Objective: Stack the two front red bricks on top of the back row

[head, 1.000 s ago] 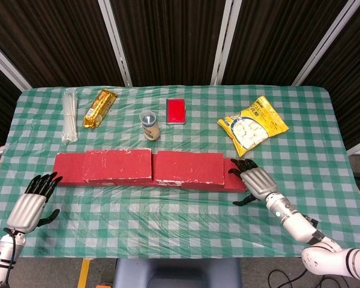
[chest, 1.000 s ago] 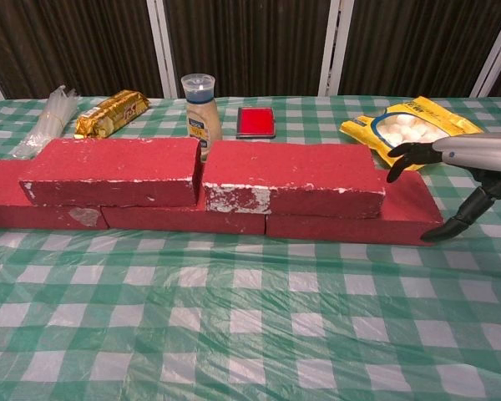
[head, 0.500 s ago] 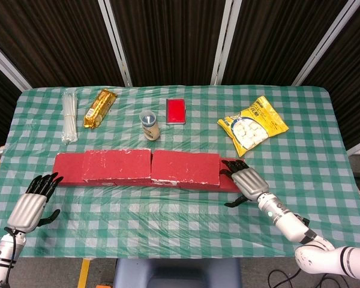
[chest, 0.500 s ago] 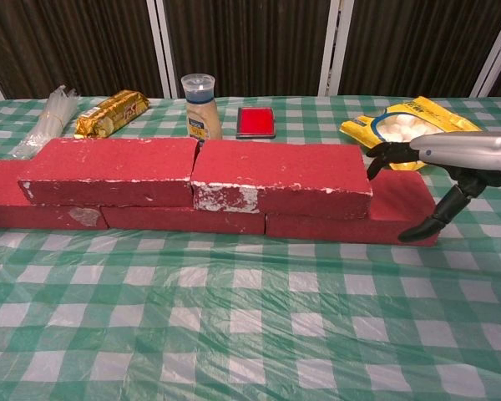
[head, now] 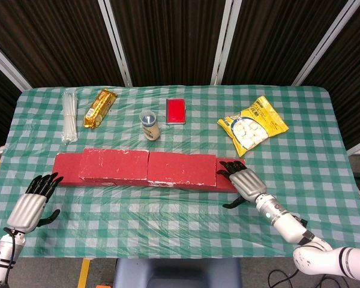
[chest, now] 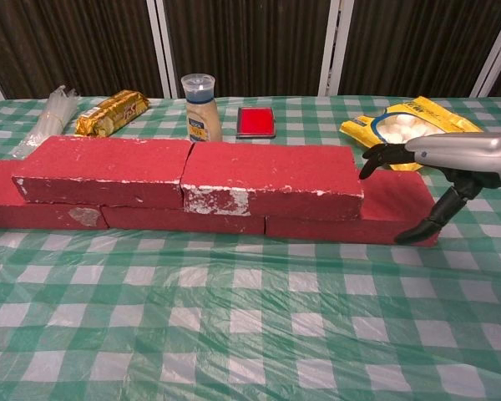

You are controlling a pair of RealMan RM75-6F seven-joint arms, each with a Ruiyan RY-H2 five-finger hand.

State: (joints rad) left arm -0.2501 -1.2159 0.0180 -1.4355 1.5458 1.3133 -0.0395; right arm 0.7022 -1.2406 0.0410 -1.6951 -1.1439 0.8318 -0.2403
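Two red bricks [chest: 184,171] stacked end to end atop the back row [chest: 342,224], right hand [chest: 451,167] open with fingertips at the upper right brick's end, left hand [head: 31,203] open, resting apart.

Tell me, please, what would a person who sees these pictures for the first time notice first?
Most striking are the two upper red bricks, lying end to end on the lower row of bricks across the middle of the checked table. The right hand is at their right end, fingertips at the brick's edge.
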